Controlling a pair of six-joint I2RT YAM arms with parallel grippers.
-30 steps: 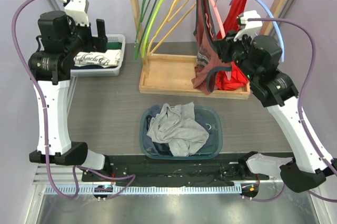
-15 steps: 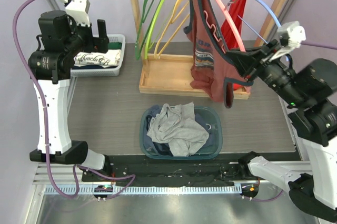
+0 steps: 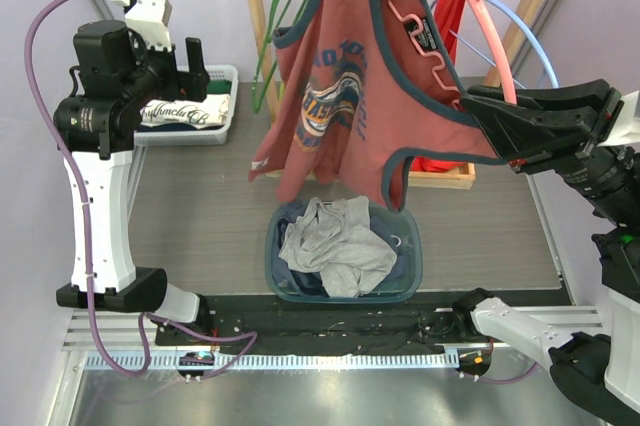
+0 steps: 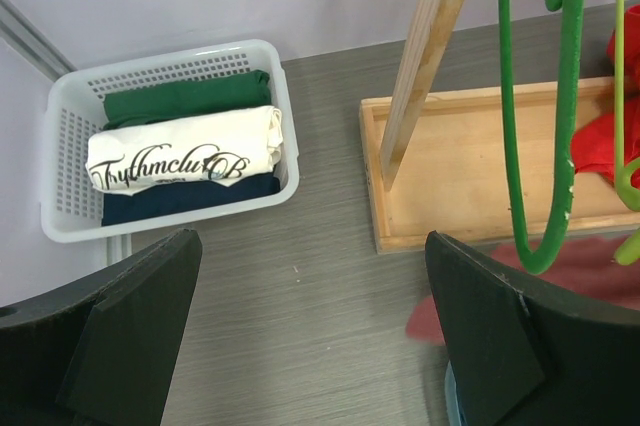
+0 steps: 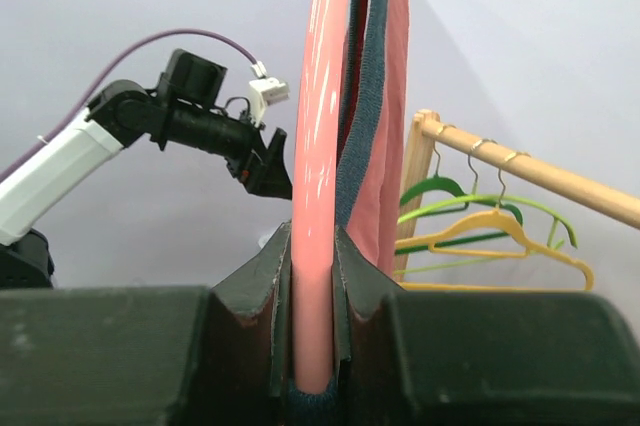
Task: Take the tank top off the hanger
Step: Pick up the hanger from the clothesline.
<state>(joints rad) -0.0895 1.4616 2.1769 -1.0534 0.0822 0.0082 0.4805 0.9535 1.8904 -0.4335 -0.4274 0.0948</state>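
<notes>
I see right end effector (image 5: 313,286) clamped on pink hanger (image 5: 318,96). Red tank top (image 3: 335,76) hangs on this hanger, in air above blue bin (image 3: 412,261) of clothes, not yet removed. Left end effector (image 4: 310,296) wide open, holds nothing, over tabletop (image 4: 320,196) near white basket (image 4: 60,146).

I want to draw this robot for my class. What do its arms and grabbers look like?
The left arm and the right arm have smooth white shells with chunky black joints. A purple cable loops along the left one, and a small white box sits near its wrist. The left gripper and right gripper each have two thick, black, wedge-shaped fingers.
</notes>
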